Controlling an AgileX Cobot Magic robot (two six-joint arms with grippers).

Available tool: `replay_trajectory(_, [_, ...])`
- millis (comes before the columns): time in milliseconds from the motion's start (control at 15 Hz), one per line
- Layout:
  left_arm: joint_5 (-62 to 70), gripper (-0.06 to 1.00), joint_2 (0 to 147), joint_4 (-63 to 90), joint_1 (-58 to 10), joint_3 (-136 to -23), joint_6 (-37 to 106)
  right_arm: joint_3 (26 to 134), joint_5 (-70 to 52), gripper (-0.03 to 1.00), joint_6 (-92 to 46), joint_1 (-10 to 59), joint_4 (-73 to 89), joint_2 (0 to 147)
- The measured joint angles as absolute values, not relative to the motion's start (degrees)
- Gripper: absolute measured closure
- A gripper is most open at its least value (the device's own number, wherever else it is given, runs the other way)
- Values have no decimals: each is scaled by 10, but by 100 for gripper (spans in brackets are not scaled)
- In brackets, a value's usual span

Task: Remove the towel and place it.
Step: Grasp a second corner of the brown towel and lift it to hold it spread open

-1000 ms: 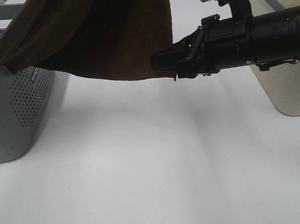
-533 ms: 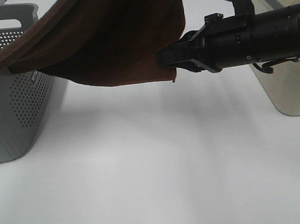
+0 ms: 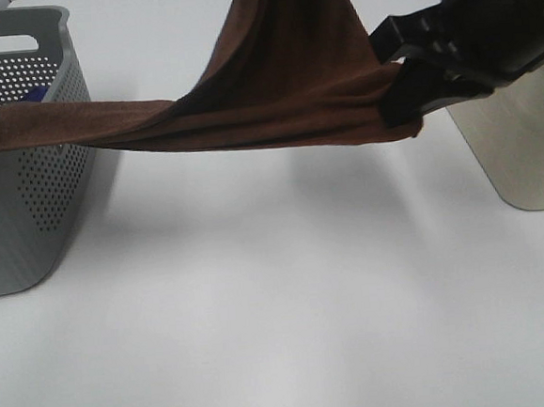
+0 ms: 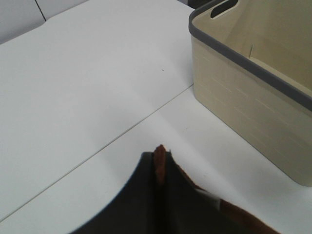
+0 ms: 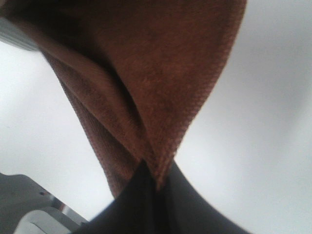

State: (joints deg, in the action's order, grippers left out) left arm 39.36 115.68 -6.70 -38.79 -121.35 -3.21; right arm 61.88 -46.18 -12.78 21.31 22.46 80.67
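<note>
The right arm (image 3: 502, 16) is black all over, a thick, blocky body with hard angular edges and a matt finish. It is blurred in the high view, so finer detail cannot be made out. It narrows to the right gripper (image 3: 398, 107), also black, built of stepped, faceted housings. Seen from its own wrist camera, its fingers (image 5: 131, 207) are two plain black slabs with smooth curved outer edges that taper to a point, with a thin straight seam between them. The left gripper (image 4: 159, 163) looks the same: dark charcoal fingers (image 4: 136, 202), smooth-surfaced, flaring wide from a narrow tip.
</note>
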Motion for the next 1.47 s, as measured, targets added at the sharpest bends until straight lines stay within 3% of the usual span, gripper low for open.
replay_trajectory(133, [402,94,1157,-66,-387,-1230,-37,727,-561,97,-13,213,56,805])
replay_trajectory(333, [417,94,1157,-65,-387,-1307,-38,834,-602,97,34,213,-37,804])
replay_trajectory(600, [468,94,1146,-84,-387,-1454,-38,1009,-615,97,45,213,-109,802])
replay_trajectory(867, [486,94,1109,-132,-387,-1475,-38,1123,-603,97,50,213,-163,800])
replay_trajectory(1267, [513,94,1122,-211,-387,-1478,-57,1127,-594,97,52,213,-143,836])
replay_trajectory(1467, [505,94,1196,-265,-350,-1478,-136,1127,-530,97,52,213,-210,911])
